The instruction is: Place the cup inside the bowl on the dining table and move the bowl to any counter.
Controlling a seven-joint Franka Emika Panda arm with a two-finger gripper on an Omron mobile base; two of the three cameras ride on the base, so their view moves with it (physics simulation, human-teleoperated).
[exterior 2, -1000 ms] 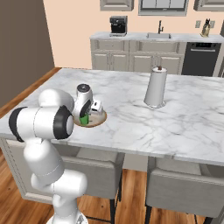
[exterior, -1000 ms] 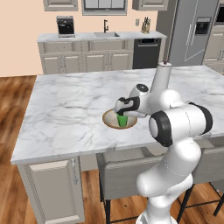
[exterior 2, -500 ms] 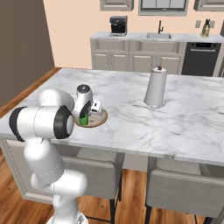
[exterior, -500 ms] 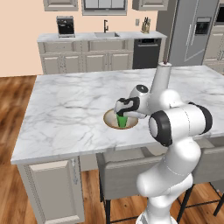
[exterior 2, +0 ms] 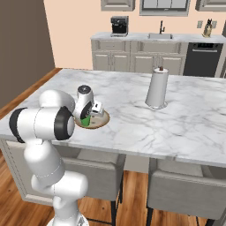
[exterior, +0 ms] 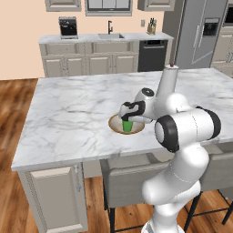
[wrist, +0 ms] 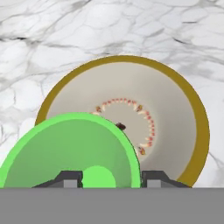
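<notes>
The cup (wrist: pixel 72 151) sits inside the bowl (wrist: pixel 183 109); the gripper (wrist: pixel 107 177) straddles it half open, grip unclear.

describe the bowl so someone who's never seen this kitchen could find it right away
Start at the big marble dining table in the middle of the kitchen. The bowl sits on its near side, in front of the grey chairs, under the robot's gripper. It is wide and shallow, with a brown rim and a pale speckled inside, and the green cup stands in it, unlike the tall white paper towel roll farther along.
</notes>
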